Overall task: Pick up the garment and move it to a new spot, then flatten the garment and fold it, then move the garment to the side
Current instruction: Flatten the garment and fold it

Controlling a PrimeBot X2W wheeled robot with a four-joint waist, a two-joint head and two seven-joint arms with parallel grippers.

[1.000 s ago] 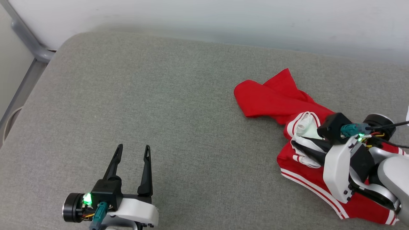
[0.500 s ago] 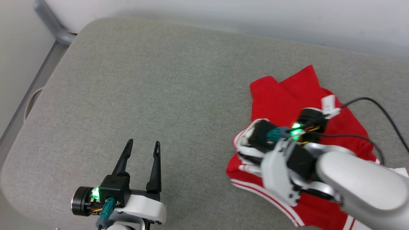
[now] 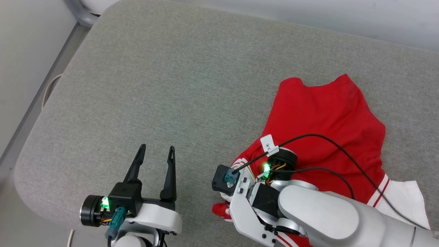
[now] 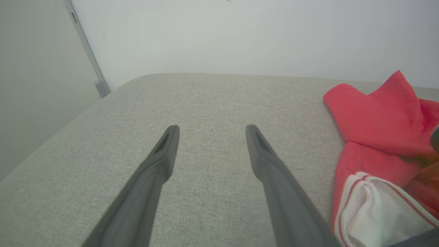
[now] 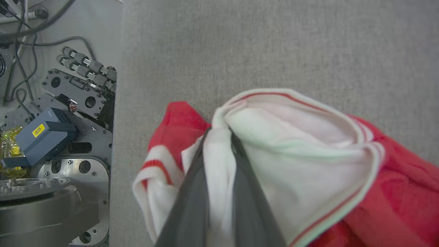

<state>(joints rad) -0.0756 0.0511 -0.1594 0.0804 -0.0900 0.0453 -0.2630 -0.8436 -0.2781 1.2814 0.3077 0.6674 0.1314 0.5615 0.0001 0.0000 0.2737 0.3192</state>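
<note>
Since the right claw [image 5: 221, 137] only pinches a thin fold of white sleeve, the garment [image 3: 325, 116] could slip out once its red body starts dragging on the grey cushion [image 3: 171, 85]. The pinch point sits close to the cushion's near edge, so a dropped sleeve may hang over it. Wrist cable [image 3: 315, 134] lies across the cloth: snag risk. Garment: bunched, right side of cushion. Right claw: clenched nearly fully, fabric between its fingers. Left claw [image 3: 156, 152]: spread wide, holding nothing, over bare cushion, clear of the garment.
</note>
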